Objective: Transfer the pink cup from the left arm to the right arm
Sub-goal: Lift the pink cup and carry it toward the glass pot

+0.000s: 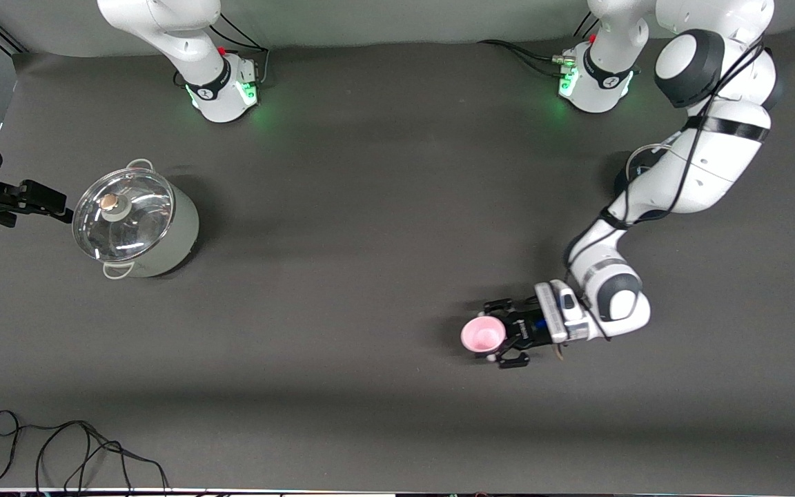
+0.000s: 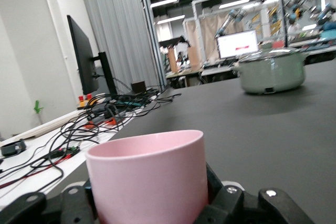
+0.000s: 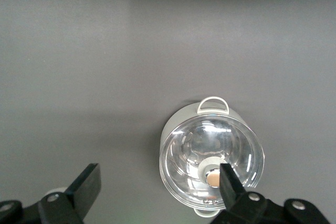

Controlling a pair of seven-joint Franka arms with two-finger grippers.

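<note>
The pink cup (image 1: 482, 335) stands upright between the splayed black fingers of my left gripper (image 1: 499, 334), low at the table toward the left arm's end. I cannot tell whether it rests on the surface. In the left wrist view the cup (image 2: 147, 177) fills the foreground and the fingers (image 2: 231, 203) press against its sides. My right gripper (image 1: 49, 201) is open and empty, high up beside the pot at the right arm's end. In the right wrist view its gripper (image 3: 157, 171) shows two wide-apart fingers over bare table and the pot's edge.
A pale-green pot with a glass lid (image 1: 135, 224) stands toward the right arm's end; it also shows in the left wrist view (image 2: 273, 69) and the right wrist view (image 3: 210, 156). A black cable (image 1: 59, 449) lies at the table edge nearest the front camera.
</note>
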